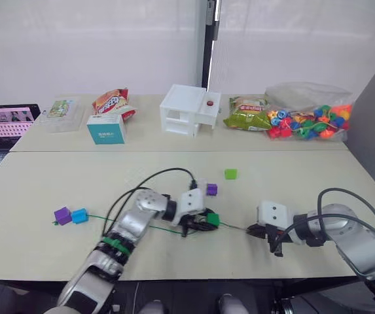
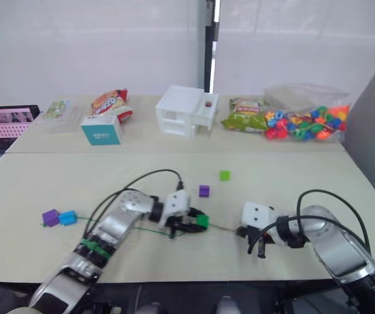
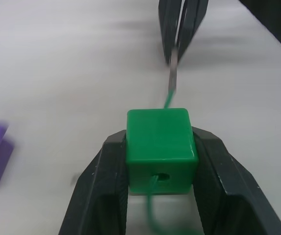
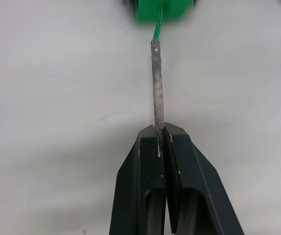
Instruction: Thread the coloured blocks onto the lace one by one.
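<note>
Lace (image 4: 156,83) tip apparently mid-table

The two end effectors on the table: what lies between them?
In the left eye view, the green lace runs from the dark green block in the left end effector to the grey tip pinched by the right end effector.

The beige table (image 1: 56,190) carries loose cubes — purple (image 1: 211,190), light green (image 1: 231,174) — and a bead bag (image 1: 308,121).
</note>
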### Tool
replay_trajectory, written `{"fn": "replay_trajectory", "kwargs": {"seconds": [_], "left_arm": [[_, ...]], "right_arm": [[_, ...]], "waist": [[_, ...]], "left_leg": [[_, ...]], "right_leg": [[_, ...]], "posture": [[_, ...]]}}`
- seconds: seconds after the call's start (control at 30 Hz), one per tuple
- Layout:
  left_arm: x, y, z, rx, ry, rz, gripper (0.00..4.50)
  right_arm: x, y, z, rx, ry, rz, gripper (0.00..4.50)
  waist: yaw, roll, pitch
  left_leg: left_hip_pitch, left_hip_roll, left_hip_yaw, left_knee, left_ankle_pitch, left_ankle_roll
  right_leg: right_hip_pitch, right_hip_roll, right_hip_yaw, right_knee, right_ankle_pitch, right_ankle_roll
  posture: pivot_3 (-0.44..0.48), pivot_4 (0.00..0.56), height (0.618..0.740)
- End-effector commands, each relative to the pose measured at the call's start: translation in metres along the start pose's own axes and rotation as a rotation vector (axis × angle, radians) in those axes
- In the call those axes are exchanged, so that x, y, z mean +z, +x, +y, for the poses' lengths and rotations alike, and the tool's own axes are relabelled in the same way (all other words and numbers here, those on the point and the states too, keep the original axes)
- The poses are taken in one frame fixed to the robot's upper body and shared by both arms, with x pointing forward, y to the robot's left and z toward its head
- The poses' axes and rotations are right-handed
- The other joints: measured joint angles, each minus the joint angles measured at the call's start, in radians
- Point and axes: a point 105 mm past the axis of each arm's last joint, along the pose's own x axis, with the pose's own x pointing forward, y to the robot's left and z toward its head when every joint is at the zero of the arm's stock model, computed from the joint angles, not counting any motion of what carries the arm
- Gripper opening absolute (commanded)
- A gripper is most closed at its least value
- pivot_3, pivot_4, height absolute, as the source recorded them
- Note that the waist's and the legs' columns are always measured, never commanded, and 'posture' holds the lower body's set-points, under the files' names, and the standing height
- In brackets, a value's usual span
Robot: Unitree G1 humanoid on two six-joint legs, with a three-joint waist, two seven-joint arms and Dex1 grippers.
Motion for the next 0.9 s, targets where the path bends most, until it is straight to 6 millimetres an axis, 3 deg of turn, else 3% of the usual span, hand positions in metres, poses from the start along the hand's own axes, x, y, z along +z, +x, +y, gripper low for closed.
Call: {"fn": "replay_trajectory", "kwargs": {"seconds": [0.03, 0.1, 0.23, 0.4, 0.53, 0.67, 0.73, 0.77, 0.9], "left_arm": [[-0.002, -0.034, 0.002, 0.063, -0.020, 0.010, 1.21], [-0.011, -0.060, 0.000, 0.102, -0.044, 0.034, 1.21], [-0.050, -0.138, -0.002, 0.227, -0.109, 0.226, 1.21], [-0.072, -0.218, -0.008, 0.368, -0.179, 0.386, 1.21], [-0.088, -0.252, -0.024, 0.382, -0.245, 0.494, 1.21], [-0.095, -0.278, -0.026, 0.440, -0.305, 0.530, 1.21], [-0.099, -0.291, -0.030, 0.433, -0.328, 0.593, 2.23], [-0.097, -0.295, -0.028, 0.446, -0.337, 0.592, 2.53], [-0.072, -0.308, -0.008, 0.494, -0.298, 0.545, 3.90]], "right_arm": [[0.002, -0.003, -0.007, -0.007, -0.036, 0.009, 0.00], [0.002, -0.002, -0.009, 0.002, -0.045, 0.006, 0.00], [0.007, 0.001, -0.012, 0.025, -0.067, -0.007, 0.00], [0.015, 0.004, -0.016, 0.037, -0.071, -0.043, 0.00], [0.015, 0.009, -0.017, 0.052, -0.107, -0.030, 0.00], [0.023, 0.014, -0.016, 0.071, -0.106, -0.062, 0.00], [0.023, 0.014, -0.019, 0.066, -0.107, -0.061, 0.00], [0.023, 0.014, -0.019, 0.066, -0.107, -0.061, 0.00], [0.023, 0.018, -0.019, 0.067, -0.102, -0.065, 0.00]], "waist": [[0.001, 0.000, 0.000], [0.003, 0.000, 0.000], [-0.007, 0.000, 0.000], [-0.020, 0.000, 0.000], [-0.025, 0.001, 0.000], [-0.026, 0.001, 0.000], [-0.027, 0.001, 0.000], [-0.030, 0.001, 0.000], [-0.025, 0.000, 0.001]], "left_leg": [[0.000, 0.000, 0.000, 0.000, 0.000, 0.000], [0.000, 0.000, 0.000, 0.000, 0.000, 0.000], [0.001, 0.001, 0.000, -0.001, 0.000, 0.000], [0.007, 0.002, 0.001, -0.007, 0.000, 0.000], [0.008, 0.002, 0.001, -0.012, 0.000, 0.000], [0.011, 0.002, 0.002, -0.014, 0.000, 0.000], [0.011, 0.002, 0.002, -0.014, 0.000, 0.000], [0.011, 0.002, 0.003, -0.014, 0.000, 0.000], [0.010, 0.002, 0.002, -0.014, 0.000, 0.000]], "right_leg": [[0.000, 0.000, 0.000, 0.000, 0.000, 0.000], [0.000, 0.000, 0.000, 0.000, 0.000, 0.000], [-0.001, 0.001, 0.000, 0.000, 0.000, -0.001], [0.001, 0.001, 0.001, 0.000, -0.001, -0.002], [0.001, 0.001, 0.001, 0.000, -0.001, -0.002], [0.001, 0.001, 0.001, 0.000, -0.001, -0.003], [0.001, 0.001, 0.001, 0.001, -0.002, -0.003], [0.001, 0.001, 0.001, 0.001, -0.002, -0.003], [0.000, 0.002, 0.000, 0.001, -0.002, -0.003]], "posture": [[0.000, 0.150, 0.740], [0.000, 0.150, 0.740], [0.000, 0.150, 0.740], [0.000, 0.150, 0.740], [0.000, 0.150, 0.740], [0.000, 0.150, 0.740], [0.000, 0.150, 0.740], [0.000, 0.150, 0.740], [0.000, 0.150, 0.740]]}}
